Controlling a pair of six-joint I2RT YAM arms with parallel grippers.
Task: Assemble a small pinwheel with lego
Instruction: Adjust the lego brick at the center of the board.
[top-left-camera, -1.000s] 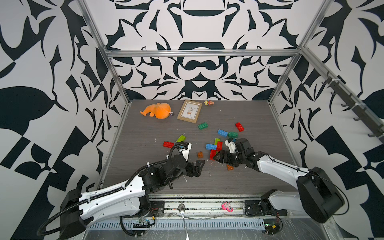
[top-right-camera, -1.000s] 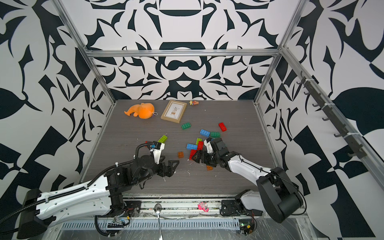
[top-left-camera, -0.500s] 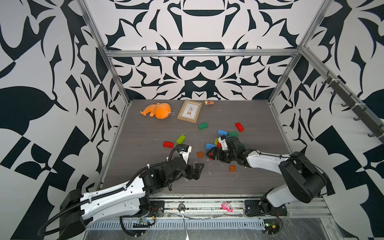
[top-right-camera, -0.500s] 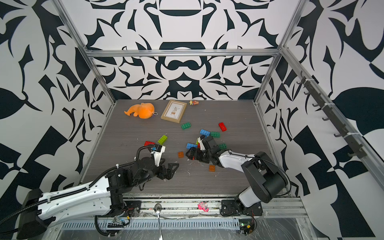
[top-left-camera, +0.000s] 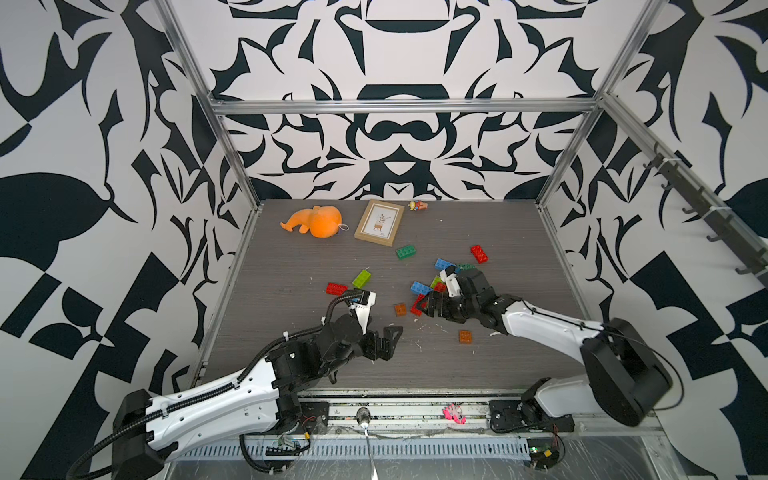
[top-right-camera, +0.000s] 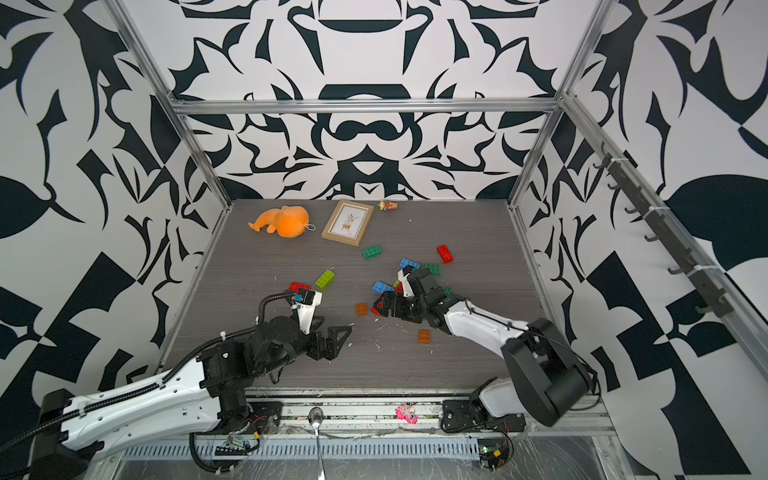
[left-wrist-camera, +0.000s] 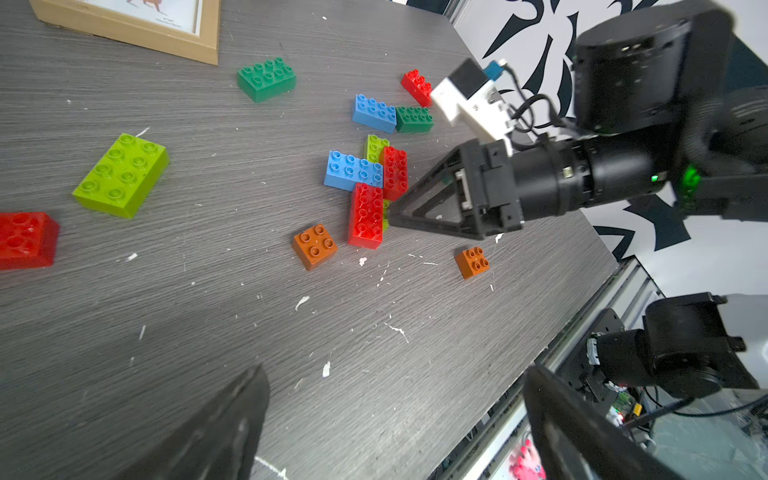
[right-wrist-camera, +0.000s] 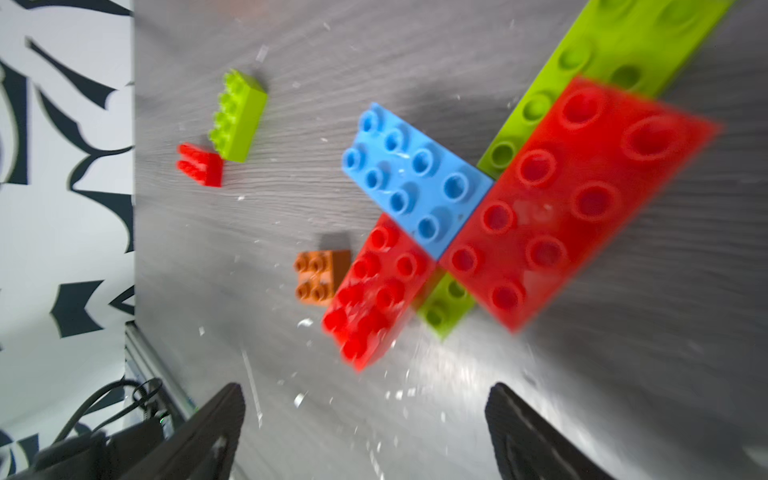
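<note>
**Table** (top-left-camera: 291, 257): grey wood grain, flecked with white specks toward the near edge.

**Cluster** (left-wrist-camera: 368, 187): right of centre. Four joined pieces:
- blue brick (right-wrist-camera: 415, 183)
- near red brick (left-wrist-camera: 365, 216)
- far red brick (left-wrist-camera: 395, 172)
- lime strip (right-wrist-camera: 602, 54), which lies under the other three and shows at both ends.

**Loose lego:**
- Left orange square (top-left-camera: 400, 309): just left of the near red brick.
- Right orange square (top-left-camera: 465, 336): nearer, beside the right arm.
- Loose lime brick (top-left-camera: 361, 278) and loose red brick (top-left-camera: 336, 288): side by side, left of the cluster.
- Far green brick (top-left-camera: 406, 251): close to the frame.
- Far blue brick (top-left-camera: 444, 264) and second green brick (top-left-camera: 465, 266): touching, just beyond the cluster.
- Far-right red brick (top-left-camera: 479, 253): a little beyond that pair.

**Right gripper** (right-wrist-camera: 365, 390): low at the cluster's near right side. Its fingers are spread wide with only bare table between them. In the left wrist view one fingertip sits by the right side of the near red brick; contact cannot be told. Its own wrist view is blurred.

**Left gripper** (left-wrist-camera: 397, 370): near the table's middle, well short of the cluster and pointing toward it. Its fingers are spread wide and hold nothing.

**Other items, far edge:** orange plush (top-left-camera: 316, 220) at far left, frame (top-left-camera: 379, 222) lying flat beside it, and a figurine (top-left-camera: 417, 205) just past the frame's far corner.
</note>
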